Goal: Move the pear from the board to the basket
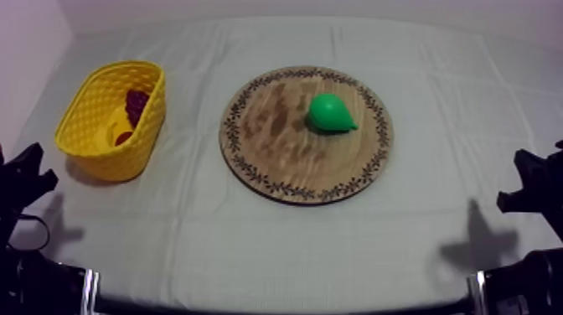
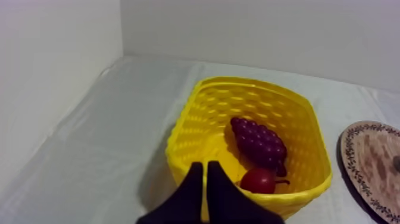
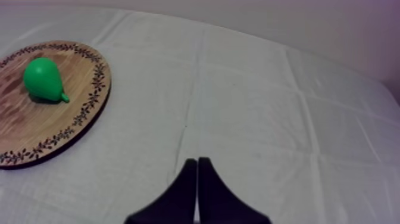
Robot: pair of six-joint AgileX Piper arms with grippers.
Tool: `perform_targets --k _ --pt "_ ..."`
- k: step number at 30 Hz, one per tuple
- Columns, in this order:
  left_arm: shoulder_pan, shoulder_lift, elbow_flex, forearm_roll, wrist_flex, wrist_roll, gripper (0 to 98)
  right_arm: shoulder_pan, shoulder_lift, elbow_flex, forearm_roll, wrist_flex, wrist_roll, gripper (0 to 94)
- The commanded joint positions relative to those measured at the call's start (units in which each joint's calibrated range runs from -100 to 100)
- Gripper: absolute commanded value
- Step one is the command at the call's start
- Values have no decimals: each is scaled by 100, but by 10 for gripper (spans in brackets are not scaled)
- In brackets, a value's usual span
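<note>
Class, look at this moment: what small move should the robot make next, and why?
Probably raise the left gripper and swing it toward the pear, opening it on the way. It and the right gripper sit shut on nothing; the pear lies on the wooden board, and the yellow basket stands at the left arm's side.

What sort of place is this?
Likely a robot test bench, not a home: a cloth-covered table, a toy pear on a wooden board, a yellow basket holding more toy fruit.
</note>
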Motion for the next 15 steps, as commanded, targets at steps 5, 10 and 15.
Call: perform_targets --k 5,10,15 --pt "-6 -3 1 131 215 -146 0 1 1 5 1 -3 1 5" --pt "-8 -3 1 124 215 -97 0 1 1 5 1 -3 1 5" --pt "18 -3 -22 121 215 -64 0 1 1 5 1 -3 1 5"
